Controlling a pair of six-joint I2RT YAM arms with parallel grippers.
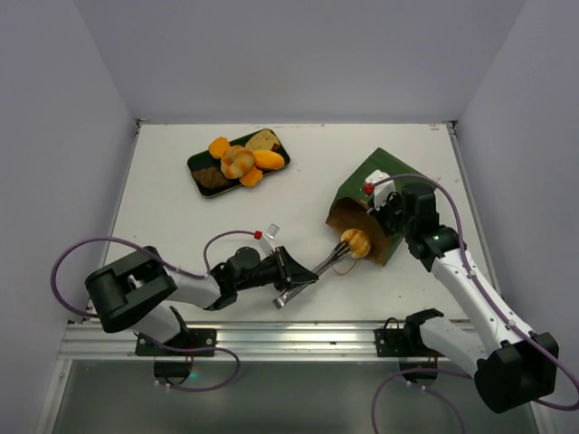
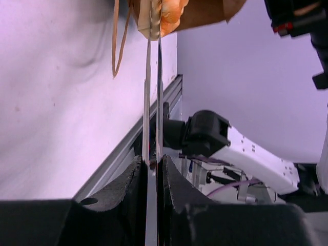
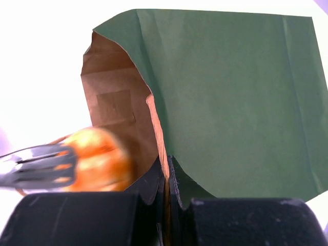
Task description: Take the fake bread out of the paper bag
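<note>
Ideally the left gripper (image 1: 288,274), clamped on tongs (image 1: 321,264) pinching an orange-yellow roll (image 1: 355,242) at the paper bag (image 1: 375,176) mouth, right of centre, pulls straight back while the right gripper (image 3: 166,166), clamped on its rim, anchors.

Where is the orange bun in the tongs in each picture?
Top external: bun right of middle, at the paper bag mouth.
Left wrist: bun at the top edge, at the tips of the tongs.
Right wrist: bun lower left, blurred.
Shared landmark: the paper bag, brown inside, green outside.
</note>
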